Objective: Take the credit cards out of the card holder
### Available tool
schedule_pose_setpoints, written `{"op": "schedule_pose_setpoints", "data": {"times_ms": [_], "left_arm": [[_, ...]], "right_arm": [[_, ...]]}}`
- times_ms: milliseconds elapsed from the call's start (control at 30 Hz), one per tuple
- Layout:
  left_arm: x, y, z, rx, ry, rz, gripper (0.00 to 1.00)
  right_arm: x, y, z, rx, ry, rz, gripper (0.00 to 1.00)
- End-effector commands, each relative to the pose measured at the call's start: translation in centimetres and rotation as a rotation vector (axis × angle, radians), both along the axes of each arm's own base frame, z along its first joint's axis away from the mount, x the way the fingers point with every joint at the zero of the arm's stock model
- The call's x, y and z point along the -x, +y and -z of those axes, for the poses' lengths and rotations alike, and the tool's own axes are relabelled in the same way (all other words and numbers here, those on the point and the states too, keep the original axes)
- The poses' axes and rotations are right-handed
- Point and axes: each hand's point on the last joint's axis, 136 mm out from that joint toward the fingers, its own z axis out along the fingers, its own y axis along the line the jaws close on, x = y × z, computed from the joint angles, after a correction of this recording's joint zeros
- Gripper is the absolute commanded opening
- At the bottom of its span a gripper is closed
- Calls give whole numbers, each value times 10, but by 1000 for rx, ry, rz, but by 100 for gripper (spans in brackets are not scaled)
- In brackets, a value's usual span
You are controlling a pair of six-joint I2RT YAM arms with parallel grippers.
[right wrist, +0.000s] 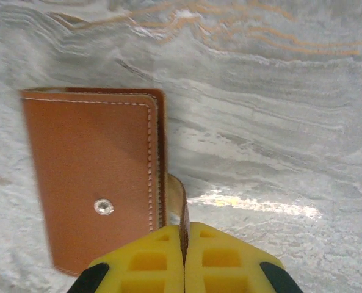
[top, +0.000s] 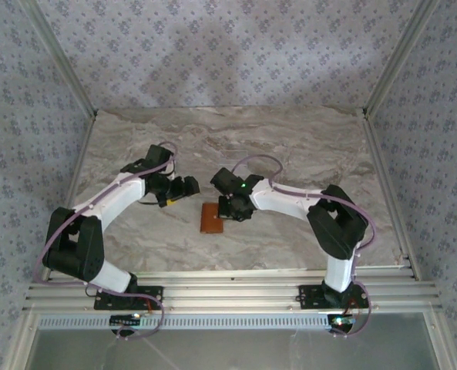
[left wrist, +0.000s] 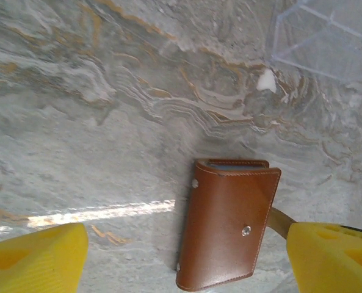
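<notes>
The card holder [top: 211,217] is a brown leather wallet lying closed and flat on the marble table, snap stud facing up. In the right wrist view the card holder [right wrist: 89,177] lies to the left of my right gripper [right wrist: 185,244], which is shut on its small brown strap tab [right wrist: 177,195]. My left gripper [left wrist: 184,259] hovers open to the left of the card holder [left wrist: 229,226], neither yellow finger touching it. The strap tab [left wrist: 280,221] sticks out towards the right gripper. The credit cards are hidden inside the closed holder.
A clear plastic stand [left wrist: 327,36] sits on the table beyond the wallet, at the top right of the left wrist view. Patterned walls [top: 228,54] and metal frame rails [top: 220,291] enclose the marble table [top: 290,139].
</notes>
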Motion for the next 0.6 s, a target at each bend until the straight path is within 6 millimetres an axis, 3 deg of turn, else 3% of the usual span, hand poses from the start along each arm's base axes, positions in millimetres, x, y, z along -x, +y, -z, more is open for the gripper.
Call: {"op": "schedule_pose_setpoints", "data": {"times_ms": [0, 267, 567], "left_arm": [[8, -9, 6, 39, 26, 18, 81], [17, -25, 12, 80, 46, 55, 75], [23, -38, 18, 151, 80, 68, 77]], "right_arm": [[-7, 3, -26, -56, -67, 12, 3], [-8, 20, -52, -170, -91, -5, 2], [-4, 37, -66, -235, -88, -17, 1]]}}
